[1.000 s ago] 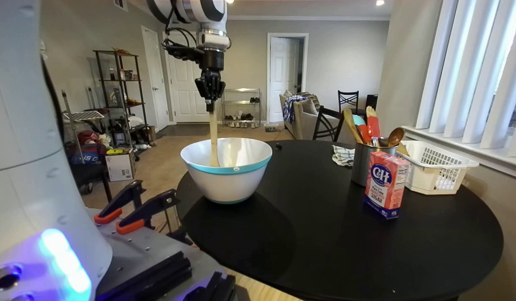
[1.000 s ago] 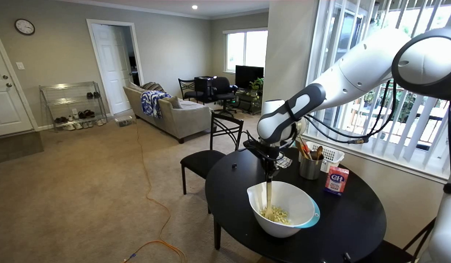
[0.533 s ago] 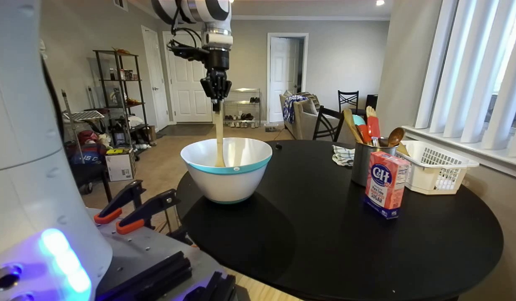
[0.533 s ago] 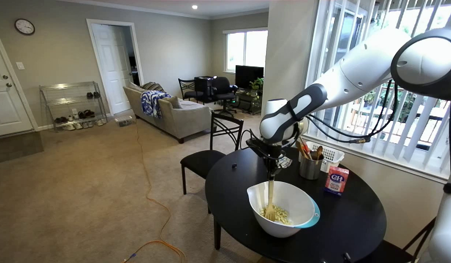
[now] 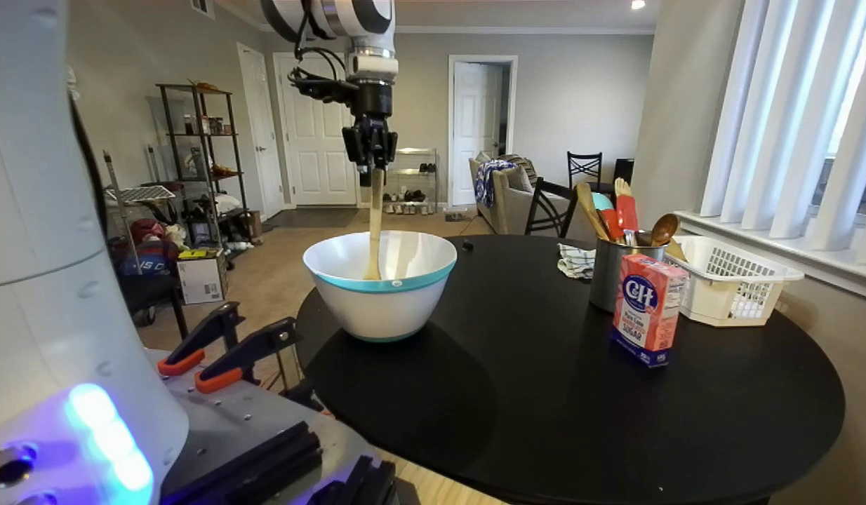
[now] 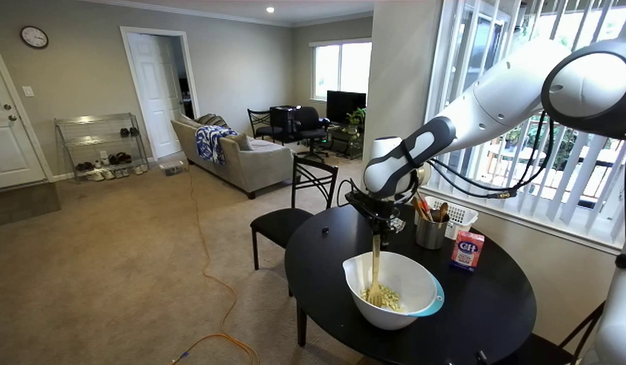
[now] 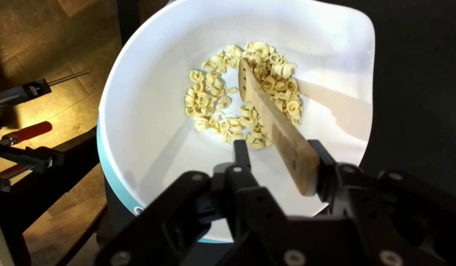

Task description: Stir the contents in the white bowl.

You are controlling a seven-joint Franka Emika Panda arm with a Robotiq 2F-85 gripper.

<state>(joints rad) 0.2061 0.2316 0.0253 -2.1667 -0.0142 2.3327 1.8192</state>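
The gripper [image 7: 279, 151] stands spread above the white bowl [image 5: 380, 315], pinching nothing. From left to right in the wrist view: the bowl, which sits on the black table [image 5: 545, 414] near its edge; pale curled pasta [image 7: 204, 99] in a broken ring on the bowl's floor; one finger [image 7: 242, 156] with a gap beside it; then the slotted wooden spatula [image 7: 283, 136], head down among the pasta, handle leaning against or just beside the far finger [image 7: 324, 157]. The step looks like letting go after stirring. The next move probably calls for a straight, gentle lift, so the handle isn't dragged; if more mixing is wanted, the jaws must close on it.
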